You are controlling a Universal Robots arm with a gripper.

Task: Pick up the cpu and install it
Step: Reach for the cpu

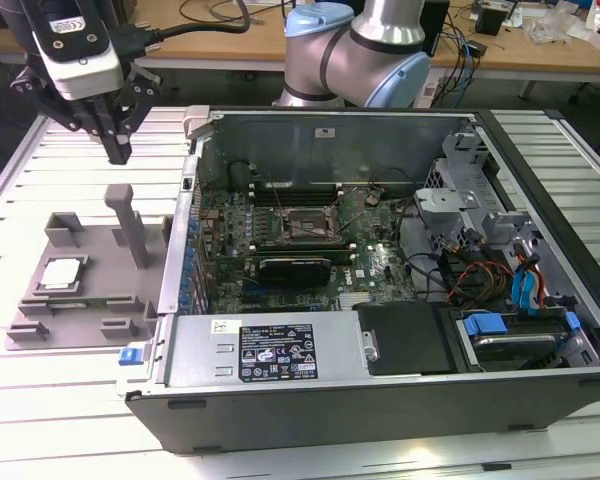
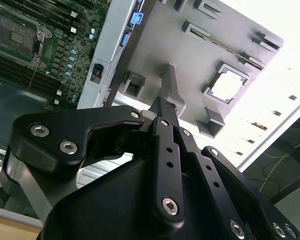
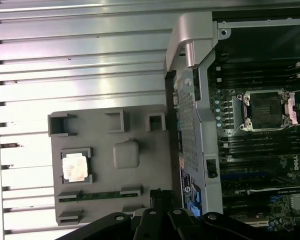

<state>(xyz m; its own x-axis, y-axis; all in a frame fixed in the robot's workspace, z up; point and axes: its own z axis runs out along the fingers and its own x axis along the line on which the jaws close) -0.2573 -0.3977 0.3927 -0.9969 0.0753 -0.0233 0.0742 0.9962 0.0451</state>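
Nothing done yet, going by these views: the cpu (image 1: pixel 62 274) sits in its pocket on the grey tray (image 1: pixel 100 295), lower left of the exterior view, on the slatted surface (image 1: pixel 40 420) beside the open computer case (image 1: pixel 400 420). Your gripper (image 1: pixel 118 150) hangs at upper left, above the tray's far end, pressed together and holding nothing, well apart from the chip. The socket (image 1: pixel 305 228) on the motherboard looks empty. Pick and install are both left.

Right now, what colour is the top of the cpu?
Silver, shining nearly white. The cpu shows best in the first wrist view, lying in the grey tray.
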